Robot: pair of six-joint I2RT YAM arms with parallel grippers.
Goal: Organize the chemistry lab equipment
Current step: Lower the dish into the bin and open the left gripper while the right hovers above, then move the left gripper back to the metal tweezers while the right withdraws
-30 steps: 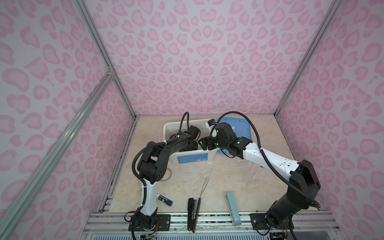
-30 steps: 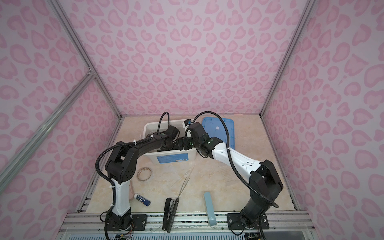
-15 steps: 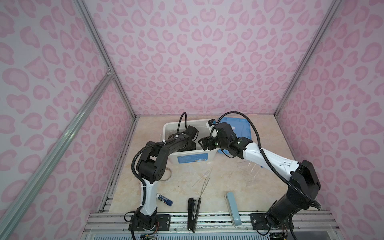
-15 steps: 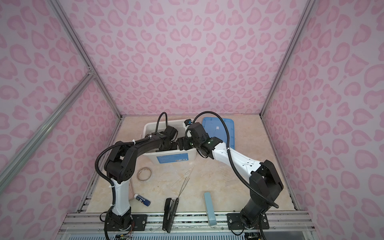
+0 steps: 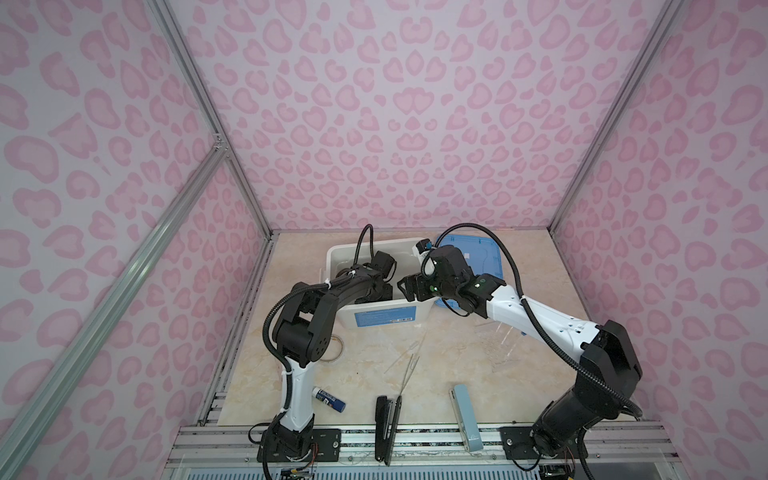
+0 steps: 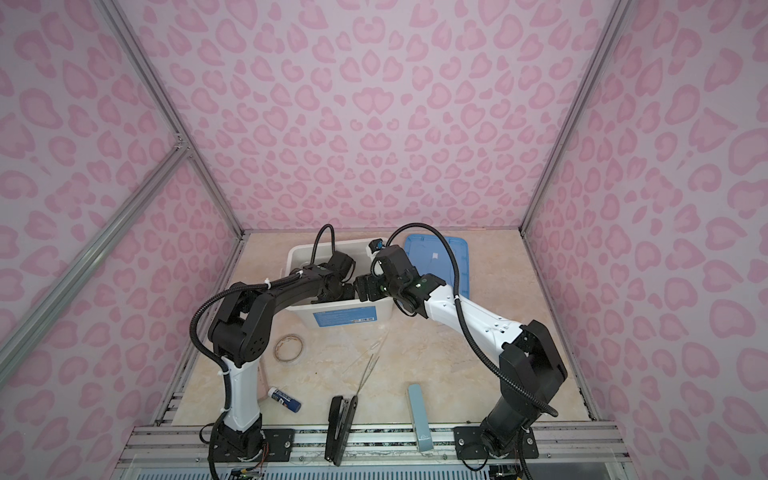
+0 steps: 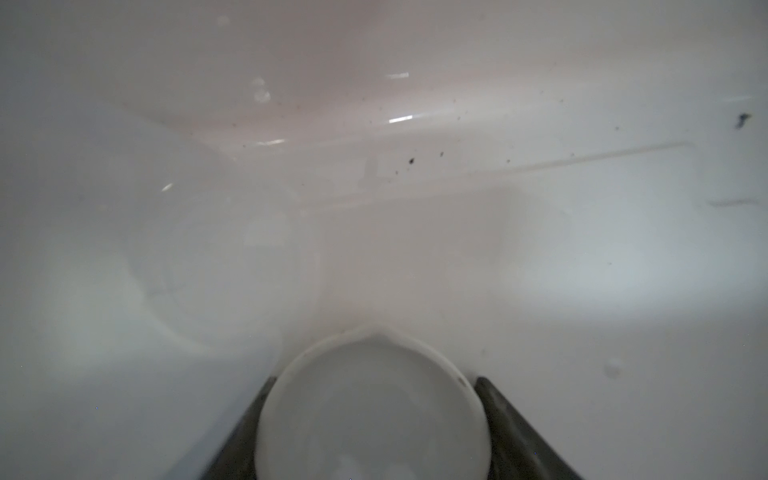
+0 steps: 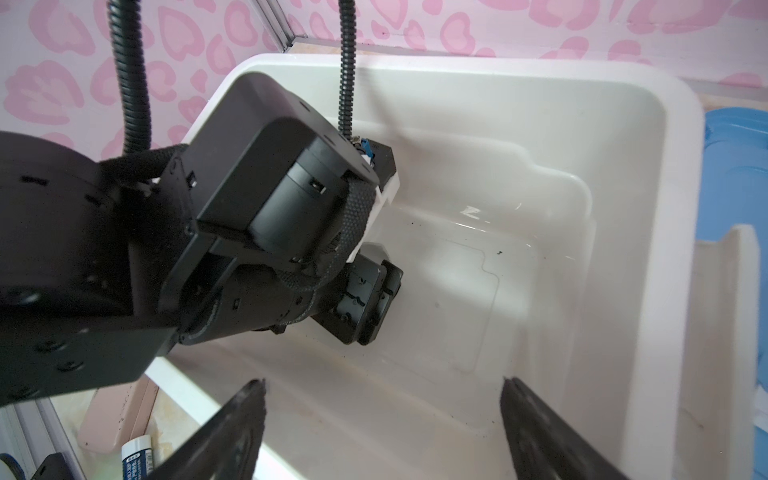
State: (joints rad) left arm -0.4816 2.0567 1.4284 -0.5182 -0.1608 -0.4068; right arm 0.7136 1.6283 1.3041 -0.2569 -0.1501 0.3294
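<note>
While reaching into the white bin (image 5: 422, 313), apparently clasping the small white dish (image 7: 374, 411) in the left gripper (image 7: 374, 380) near the floor; holding the right gripper (image 8: 383, 383) spread wide, empty, above the bin.

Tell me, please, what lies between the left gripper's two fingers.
The small white dish lies between the left gripper's fingers, shown in the left wrist view.

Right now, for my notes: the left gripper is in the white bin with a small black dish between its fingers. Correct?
Not black: the left wrist view shows the left gripper in the white bin with a small white dish between its fingers.
</note>
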